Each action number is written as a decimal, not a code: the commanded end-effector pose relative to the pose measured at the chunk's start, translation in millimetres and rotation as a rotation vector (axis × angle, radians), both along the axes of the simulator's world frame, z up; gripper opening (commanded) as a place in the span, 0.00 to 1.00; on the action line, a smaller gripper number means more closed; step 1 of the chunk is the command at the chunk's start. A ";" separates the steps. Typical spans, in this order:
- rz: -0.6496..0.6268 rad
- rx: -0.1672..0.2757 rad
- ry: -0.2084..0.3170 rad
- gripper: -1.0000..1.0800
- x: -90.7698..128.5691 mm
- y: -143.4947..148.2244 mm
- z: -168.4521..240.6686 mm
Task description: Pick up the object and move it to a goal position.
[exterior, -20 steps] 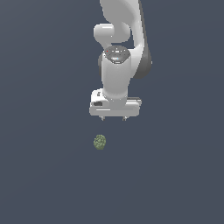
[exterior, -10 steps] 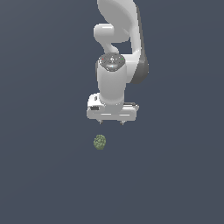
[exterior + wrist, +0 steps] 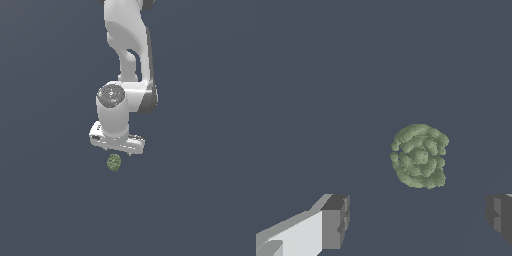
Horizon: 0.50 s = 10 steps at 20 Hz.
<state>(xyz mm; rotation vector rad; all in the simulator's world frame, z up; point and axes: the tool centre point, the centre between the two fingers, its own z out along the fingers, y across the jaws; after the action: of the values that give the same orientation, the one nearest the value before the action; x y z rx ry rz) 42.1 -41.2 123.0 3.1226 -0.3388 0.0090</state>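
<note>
Flat dark slate-blue ground (image 3: 45, 200) fills the whole ext. view, no edges, walls or horizon; same plain colour in the wrist view, w/ faint lighter streaks only.

Big white jointed robot arm (image 3: 127, 55) comes down from the top of the ext. view, grey round cap on its lower joint, dark band at the elbow on the ext. view's right. Its white block-shaped gripper (image 3: 118, 148) hangs tilted, lower on the ext. view's right side. Fingers stand apart, nothing between them: wrist view shows two dark grey finger pads (image 3: 336, 221) wide of each other w/ bare ground in the gap.

Small olive-green knobbly roundish lump (image 3: 114, 162) sits on the ground just below the gripper in the ext. view, near but not touching as far as can be told. In the wrist view the lump (image 3: 419, 156) lies ahead of the pads, nearer the pad at the frame edge than the white-backed one, not between them.

Vs 0.5 s ago: arm has dropped a lot, gripper now just above the lump, was well apart before. Wrist has also turned, gripper body now slanted. Lump itself hasn't moved. Fingers spread then too.
</note>
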 end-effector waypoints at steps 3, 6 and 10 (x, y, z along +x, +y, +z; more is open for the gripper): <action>-0.058 0.001 0.003 0.96 7.9 -14.3 -18.0; -0.079 0.001 0.005 0.96 10.5 -19.9 -25.1; -0.090 0.001 0.006 0.96 11.6 -22.6 -28.6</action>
<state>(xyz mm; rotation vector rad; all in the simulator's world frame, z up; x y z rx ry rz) 52.9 -63.2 95.2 3.1055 -0.4730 -0.0012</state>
